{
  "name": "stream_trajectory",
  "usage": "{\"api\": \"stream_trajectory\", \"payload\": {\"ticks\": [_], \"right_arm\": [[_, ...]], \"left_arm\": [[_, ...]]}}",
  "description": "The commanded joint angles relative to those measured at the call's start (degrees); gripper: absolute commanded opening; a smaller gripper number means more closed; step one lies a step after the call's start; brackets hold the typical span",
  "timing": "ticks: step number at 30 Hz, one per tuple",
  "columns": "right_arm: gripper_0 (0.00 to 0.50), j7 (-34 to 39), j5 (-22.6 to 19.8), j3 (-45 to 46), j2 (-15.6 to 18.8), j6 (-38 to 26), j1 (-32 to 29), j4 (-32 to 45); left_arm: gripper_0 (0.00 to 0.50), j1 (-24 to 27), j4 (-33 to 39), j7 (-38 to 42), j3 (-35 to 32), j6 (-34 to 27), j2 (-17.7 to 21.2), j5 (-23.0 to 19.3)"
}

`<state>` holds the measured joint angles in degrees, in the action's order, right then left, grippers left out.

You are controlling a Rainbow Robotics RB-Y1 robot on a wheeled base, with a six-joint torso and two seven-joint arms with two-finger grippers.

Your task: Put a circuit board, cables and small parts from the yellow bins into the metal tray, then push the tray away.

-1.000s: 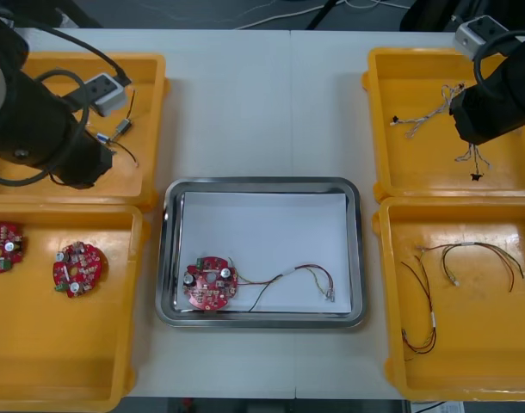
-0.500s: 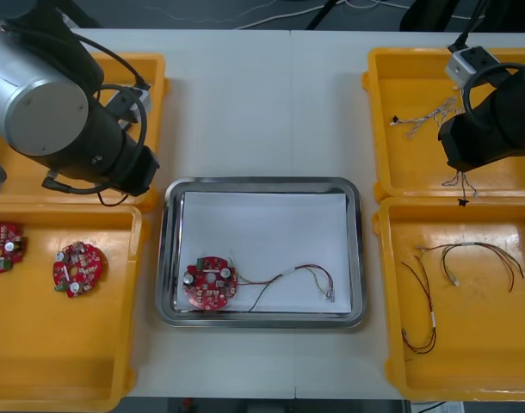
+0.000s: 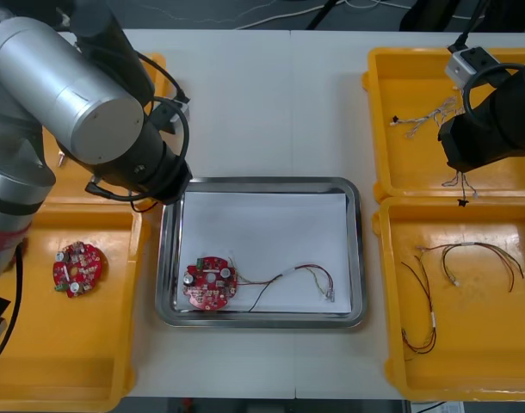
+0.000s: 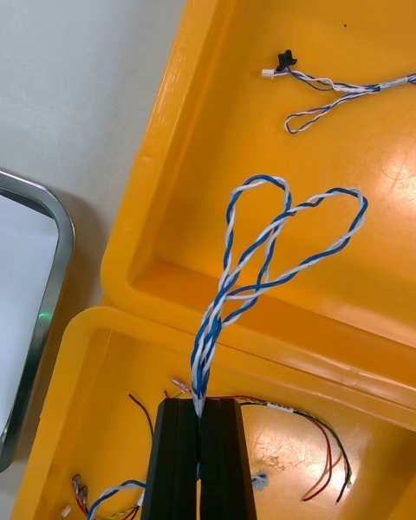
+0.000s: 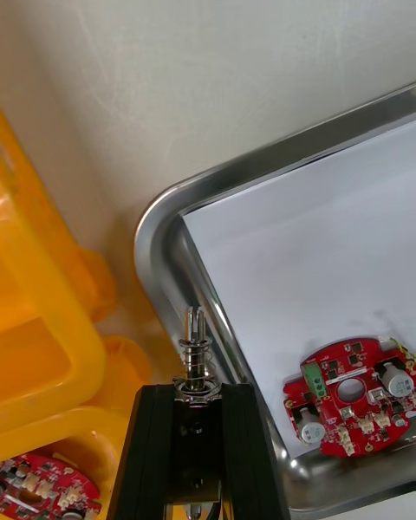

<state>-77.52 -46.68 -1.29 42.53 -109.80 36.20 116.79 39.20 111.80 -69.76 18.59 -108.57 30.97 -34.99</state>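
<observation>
Lower left of the frame, in the lower-left yellow bin [image 3: 64, 353]: two round red circuit boards [image 3: 77, 268], lying loose. Lower right, in the lower-right yellow bin [image 3: 478, 353]: black and red cables [image 3: 426, 318], spread flat. Centre of the frame, on the desk [image 3: 262, 103]: metal tray [image 3: 261, 182], white inside, holding a third circuit board [image 3: 210, 282] at its lower left and a red and yellow cable [image 3: 301, 277] just to the right of it. Over the tray's upper left corner: left end effector [image 5: 198, 390], clamped on a small metal part [image 5: 194, 347], spring end poking past the fingertips above the rim. At the right edge, over the seam between the two right-hand bins: right end effector [image 4: 199, 403], pinched tight on a twisted blue and white cable [image 4: 269, 234], loops hanging free. Upper right, in the upper-right yellow bin [image 3: 409, 163]: a second twisted cable [image 3: 422, 120], lying flat
</observation>
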Motion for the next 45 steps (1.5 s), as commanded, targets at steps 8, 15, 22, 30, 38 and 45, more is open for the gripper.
{"api": "stream_trajectory", "payload": {"ticks": [8, 15, 22, 30, 38, 45], "right_arm": [[0.000, 0.8, -0.5, 1.9, -0.6, -0.2, -0.2, 1.7], [0.000, 0.8, -0.5, 1.9, -0.6, -0.2, -0.2, 1.7], [0.000, 0.8, -0.5, 1.9, -0.6, -0.2, -0.2, 1.7], [0.000, 0.8, -0.5, 1.9, -0.6, -0.2, -0.2, 1.7], [0.000, 0.8, -0.5, 1.9, -0.6, -0.2, -0.2, 1.7], [0.000, 0.8, -0.5, 1.9, -0.6, -0.2, -0.2, 1.7]], "left_arm": [[0.000, 2.5, -3.5, 11.0, 6.4, 5.6, -2.5, 4.5], [0.000, 2.4, -6.0, 12.7, 8.9, 7.8, -3.5, 5.8], [0.000, 2.4, -6.0, 17.7, 11.6, 8.8, -3.8, 5.7], [0.000, 1.3, -6.8, 19.5, 13.1, 10.4, -3.8, 6.6], [0.000, 0.8, -9.9, 20.6, 14.5, 14.4, -3.9, 8.4], [0.000, 0.0, -10.0, 20.6, 15.0, 14.6, -3.9, 9.2]]}}
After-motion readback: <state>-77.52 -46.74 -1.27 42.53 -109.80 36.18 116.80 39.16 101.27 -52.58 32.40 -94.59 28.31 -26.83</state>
